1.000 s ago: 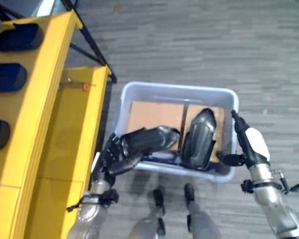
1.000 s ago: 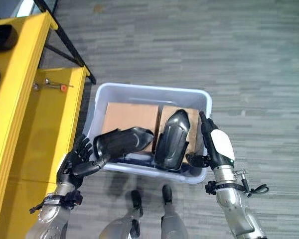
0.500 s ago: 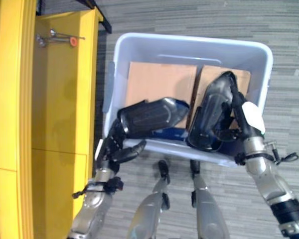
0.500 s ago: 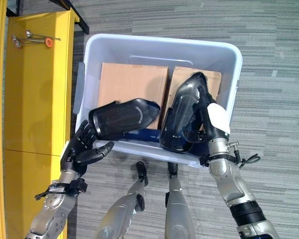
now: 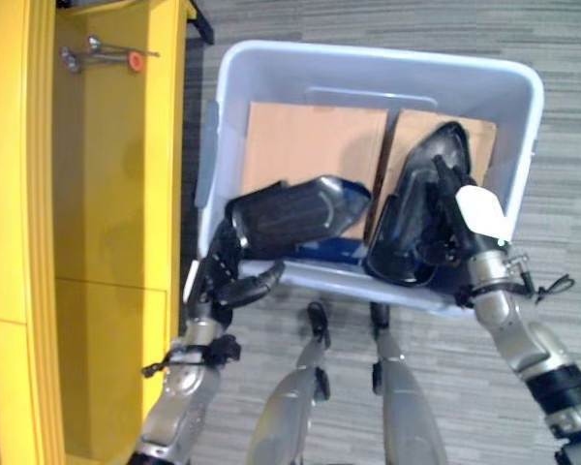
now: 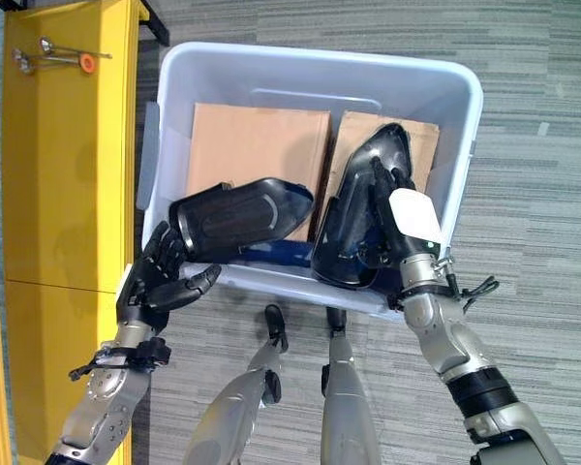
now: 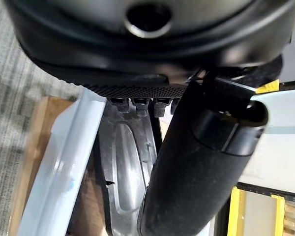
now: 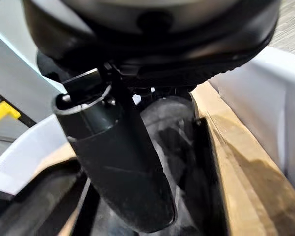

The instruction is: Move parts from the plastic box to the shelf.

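Two black parts [image 6: 242,215] [image 6: 360,218] lay in plastic box [image 6: 310,73]. Right hand [image 6: 399,218] was open over right part; left hand [image 6: 160,283], fingers loosely spread, touched left part's near end; yellow shelf [image 6: 58,174] at left

A grey striped floor [image 6: 552,116] runs under everything; two brown cardboard sheets lie side by side, the wider one [image 6: 257,145] toward the left, the narrower one [image 6: 353,145] to its right; a metal tool with an orange part [image 6: 82,61] rests on a yellow surface; a black bar [image 6: 158,24] slants nearby.
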